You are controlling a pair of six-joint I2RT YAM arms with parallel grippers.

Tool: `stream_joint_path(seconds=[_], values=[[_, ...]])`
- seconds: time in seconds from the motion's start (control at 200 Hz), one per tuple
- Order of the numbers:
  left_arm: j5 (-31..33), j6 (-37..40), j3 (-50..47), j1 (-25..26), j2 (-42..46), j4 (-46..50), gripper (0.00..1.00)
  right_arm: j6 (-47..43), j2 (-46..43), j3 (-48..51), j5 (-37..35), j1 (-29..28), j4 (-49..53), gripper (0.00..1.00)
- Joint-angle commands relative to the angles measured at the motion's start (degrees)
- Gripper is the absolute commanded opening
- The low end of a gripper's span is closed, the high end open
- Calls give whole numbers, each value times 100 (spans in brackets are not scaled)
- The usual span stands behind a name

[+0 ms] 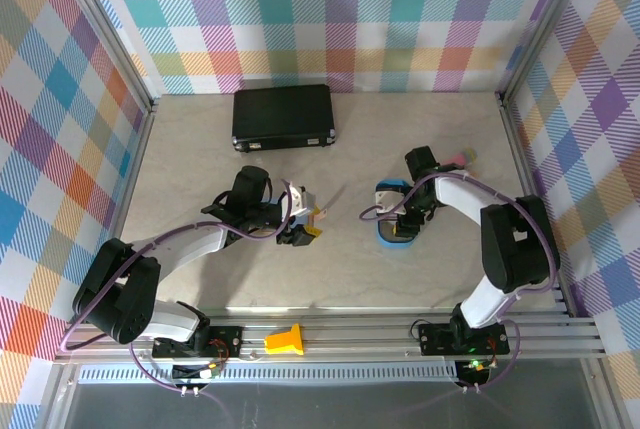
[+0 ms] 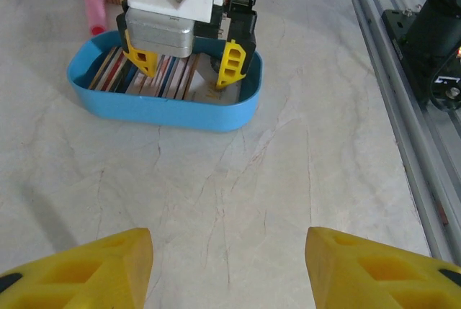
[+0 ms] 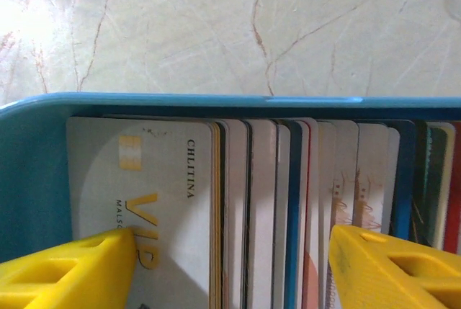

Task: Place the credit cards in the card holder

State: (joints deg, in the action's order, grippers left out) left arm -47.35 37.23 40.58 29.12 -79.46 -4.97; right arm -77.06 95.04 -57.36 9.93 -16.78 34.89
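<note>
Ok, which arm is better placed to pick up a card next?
Right: the right gripper hangs open inside the blue tray, fingers straddling the cards. The left gripper is open over bare table, short of the tray.

— Where were the credit cards (image 3: 274,208) found?
— They were packed in a tight, overlapped row inside the blue tray (image 3: 29,179) (white, navy, red and pinkish edges were seen).
— And the end one?
— A pale card (image 3: 155,172) was noted, lettered VIP in gold.
</note>
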Motion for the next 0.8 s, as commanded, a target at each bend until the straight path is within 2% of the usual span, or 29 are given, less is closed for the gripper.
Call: stream_joint_path(seconds=[0.0, 0.26, 0.495, 0.795], values=[[-90, 273, 54, 89, -103, 117, 58, -85, 81, -117, 352, -44, 321, 69], [-74, 339, 74, 95, -137, 187, 58, -154, 19, 133, 92, -87, 40, 60], [-94, 376, 106, 111, -210, 229, 58, -22, 94, 239, -363, -94, -334, 45], [42, 515, 86, 164, -111, 392, 58, 122, 134, 53, -330, -92, -378, 27]])
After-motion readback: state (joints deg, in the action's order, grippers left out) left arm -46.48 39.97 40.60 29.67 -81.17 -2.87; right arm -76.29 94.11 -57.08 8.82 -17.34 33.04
